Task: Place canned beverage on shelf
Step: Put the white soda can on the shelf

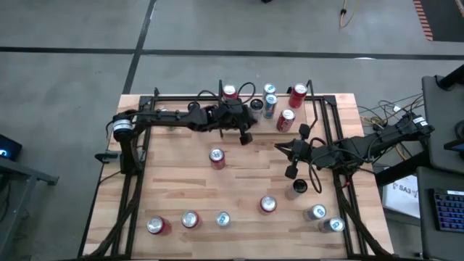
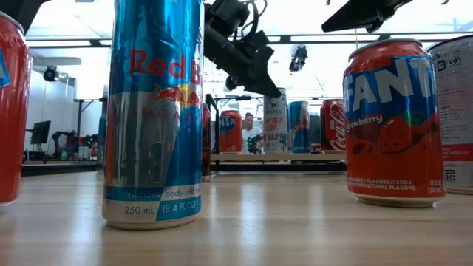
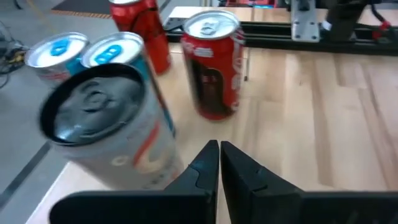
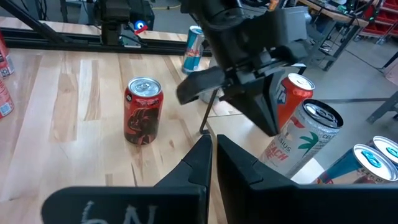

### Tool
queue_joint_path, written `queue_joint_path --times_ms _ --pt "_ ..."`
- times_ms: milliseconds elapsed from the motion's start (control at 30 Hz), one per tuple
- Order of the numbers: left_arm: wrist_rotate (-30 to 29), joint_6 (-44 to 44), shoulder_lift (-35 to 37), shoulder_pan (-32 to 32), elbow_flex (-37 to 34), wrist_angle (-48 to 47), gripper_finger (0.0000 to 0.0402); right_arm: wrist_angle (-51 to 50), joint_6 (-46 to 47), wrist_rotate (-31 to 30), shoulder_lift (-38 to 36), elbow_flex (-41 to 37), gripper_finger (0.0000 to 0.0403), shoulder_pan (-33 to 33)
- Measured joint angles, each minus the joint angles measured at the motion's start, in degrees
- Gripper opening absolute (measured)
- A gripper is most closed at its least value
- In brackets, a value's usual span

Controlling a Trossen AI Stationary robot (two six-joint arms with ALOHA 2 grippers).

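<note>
Shelf (image 1: 290,109) was a small light-wood board w/ thin black rails at the table's far edge, several cans on it. Left gripper (image 1: 246,138) beside it, jaws shut, empty. Right gripper (image 1: 291,172) mid-table, same.

red cans (image 1: 217,158), blue-silver cans (image 1: 270,106) (light-wood shelf (image 1: 319,109), black rails)

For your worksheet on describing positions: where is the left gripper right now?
In the high view, the left gripper hangs shut at the table's far middle, beside the white can on the shelf.
</note>
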State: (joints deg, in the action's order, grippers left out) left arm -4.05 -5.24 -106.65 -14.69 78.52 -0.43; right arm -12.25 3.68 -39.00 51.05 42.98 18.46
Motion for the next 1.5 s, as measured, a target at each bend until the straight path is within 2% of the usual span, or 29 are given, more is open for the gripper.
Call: queue_joint_path --times_ms 433,600,833,1033,1333,1500 --pt "-0.09 -0.74 0.0 -1.85 0.0 2.45 0.0 -1.21 0.27 0.0 0.0 -0.09 0.0013 0.0" --pt "-3.13 -1.02 0.0 -1.98 0.03 2.63 0.0 -1.21 1.1 0.0 0.0 -0.09 0.0013 0.0" --pt "-3.49 -1.57 0.0 -2.39 0.03 3.07 0.0 -1.21 0.65 0.0 0.0 -0.09 0.0013 0.01" --pt "-6.36 -1.46 0.0 -2.72 0.05 3.76 0.0 -1.21 0.79 0.0 0.0 -0.09 0.0013 0.01" --pt "-4.3 -0.75 0.0 -1.48 -0.06 3.02 0.0 -1.21 1.29 0.0 0.0 -0.11 0.0013 0.0" --pt "-4.36 -3.8 -0.83 -1.98 -0.15 3.48 0.0 -1.24 1.01 0.0 0.0 -0.11 0.0013 0.01"
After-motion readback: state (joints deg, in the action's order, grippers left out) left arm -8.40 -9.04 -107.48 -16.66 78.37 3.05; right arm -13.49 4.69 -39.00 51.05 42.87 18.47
